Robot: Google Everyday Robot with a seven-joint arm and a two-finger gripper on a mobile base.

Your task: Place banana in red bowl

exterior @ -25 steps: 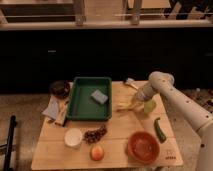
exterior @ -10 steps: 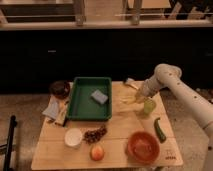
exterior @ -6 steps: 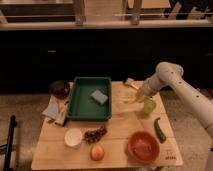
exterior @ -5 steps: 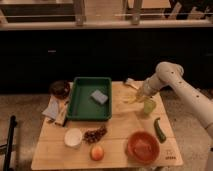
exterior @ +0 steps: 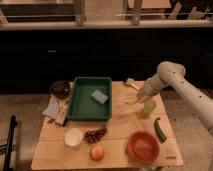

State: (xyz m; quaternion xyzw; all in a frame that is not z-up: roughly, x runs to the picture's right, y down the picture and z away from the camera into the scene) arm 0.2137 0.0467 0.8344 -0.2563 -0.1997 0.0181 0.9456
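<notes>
Dim rm: wooden table on speckled grey floor, dark wall panel behind its far edge, pale ledge w/ upright posts above, black frame off table's left edge.

You see a matt wooden worktop, a smooth green plastic tray and a glossy red bowl. Your pincer, on a smooth white arm, sits by the banana.

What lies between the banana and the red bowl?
Bare tabletop, in the camera view; the yellow-green cup stands just beside that line. The gripper grips the banana.
</notes>
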